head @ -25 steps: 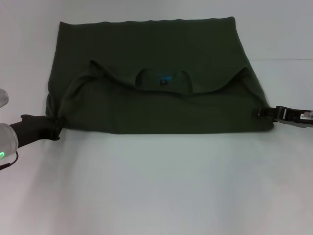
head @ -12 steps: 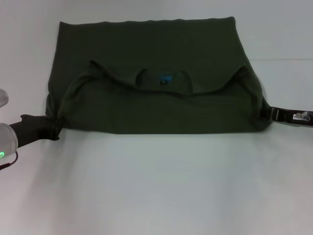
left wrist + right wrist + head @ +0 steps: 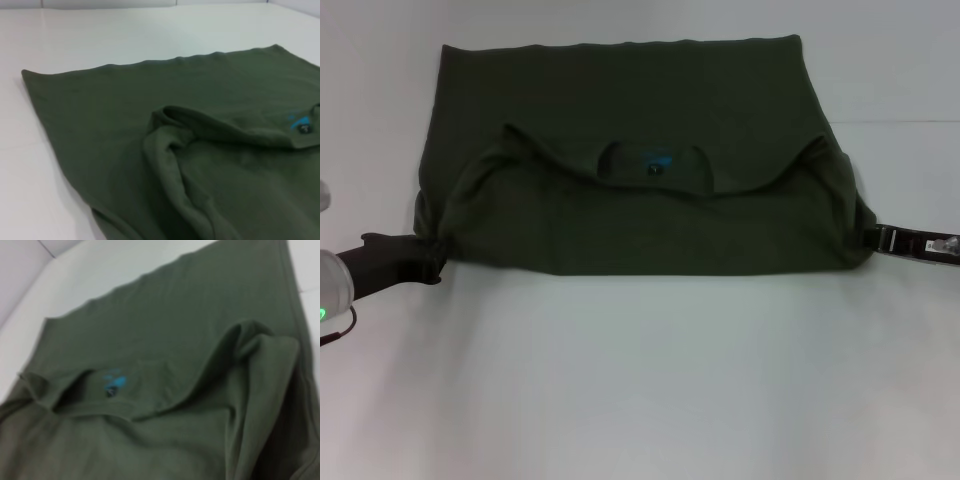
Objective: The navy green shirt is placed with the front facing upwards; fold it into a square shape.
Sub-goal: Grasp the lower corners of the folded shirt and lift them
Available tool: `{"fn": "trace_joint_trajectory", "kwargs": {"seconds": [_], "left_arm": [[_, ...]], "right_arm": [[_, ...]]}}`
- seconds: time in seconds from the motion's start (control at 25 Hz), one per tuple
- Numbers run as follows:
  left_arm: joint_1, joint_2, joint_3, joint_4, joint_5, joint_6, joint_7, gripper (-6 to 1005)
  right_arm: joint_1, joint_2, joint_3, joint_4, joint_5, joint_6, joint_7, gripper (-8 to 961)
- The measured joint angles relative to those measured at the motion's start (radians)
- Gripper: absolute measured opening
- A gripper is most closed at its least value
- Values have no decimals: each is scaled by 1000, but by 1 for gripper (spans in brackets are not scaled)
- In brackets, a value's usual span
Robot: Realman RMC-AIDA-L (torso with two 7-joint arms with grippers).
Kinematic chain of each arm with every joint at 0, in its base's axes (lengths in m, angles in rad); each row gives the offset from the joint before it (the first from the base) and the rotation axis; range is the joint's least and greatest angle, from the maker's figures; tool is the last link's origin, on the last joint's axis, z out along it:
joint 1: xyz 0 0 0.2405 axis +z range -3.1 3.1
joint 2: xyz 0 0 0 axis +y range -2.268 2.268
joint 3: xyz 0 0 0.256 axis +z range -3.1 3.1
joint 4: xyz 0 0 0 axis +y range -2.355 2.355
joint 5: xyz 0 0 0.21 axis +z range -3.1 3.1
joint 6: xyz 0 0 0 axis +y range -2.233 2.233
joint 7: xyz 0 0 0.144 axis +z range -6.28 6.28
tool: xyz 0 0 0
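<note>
The navy green shirt (image 3: pixel 620 100) lies spread on the white table (image 3: pixel 640 380). Its collar end is folded over onto the middle, so the blue neck label (image 3: pixel 655 163) faces up and the chest lettering is hidden. My left gripper (image 3: pixel 433 260) is at the shirt's near left corner, shut on the cloth. My right gripper (image 3: pixel 873 238) is at the near right corner, its tips hidden under the bulging cloth edge it grips. The folded shoulder and label show in the left wrist view (image 3: pixel 300 122) and in the right wrist view (image 3: pixel 112 382).
The white table runs wide in front of the shirt and on both sides. A back wall (image 3: pixel 880 50) rises behind the shirt's far edge.
My right gripper has closed on the cloth, and the shirt's right edge now bulges over its tips. The left gripper and the rest of the shirt have not moved.
</note>
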Motion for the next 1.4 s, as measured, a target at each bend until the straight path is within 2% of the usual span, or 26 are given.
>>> {"fn": "trace_joint_trajectory", "kwargs": {"seconds": [0.28, 0.52, 0.64, 0.68, 0.8, 1.04, 1.4], "left_arm": [[63, 5, -1, 98, 4, 170, -134, 36], [139, 7, -16, 186, 5, 326, -223, 36], [165, 8, -84, 202, 5, 438, -234, 36], [172, 10, -107, 203, 5, 479, -234, 36], [189, 14, -181, 204, 13, 625, -235, 36], [240, 17, -300, 205, 54, 892, -235, 37], [288, 16, -373, 200, 158, 1024, -229, 37]], "right_arm": [[-77, -18, 6, -9, 134, -140, -107, 11], [-168, -23, 29, -59, 168, -308, -195, 13], [-202, -23, 30, -77, 167, -368, -227, 14], [-239, -23, 32, -92, 164, -423, -257, 14], [-285, -24, 44, -110, 164, -502, -306, 15], [-385, -35, 89, -133, 162, -664, -394, 17], [-477, -47, 155, -137, 130, -799, -484, 20]]}}
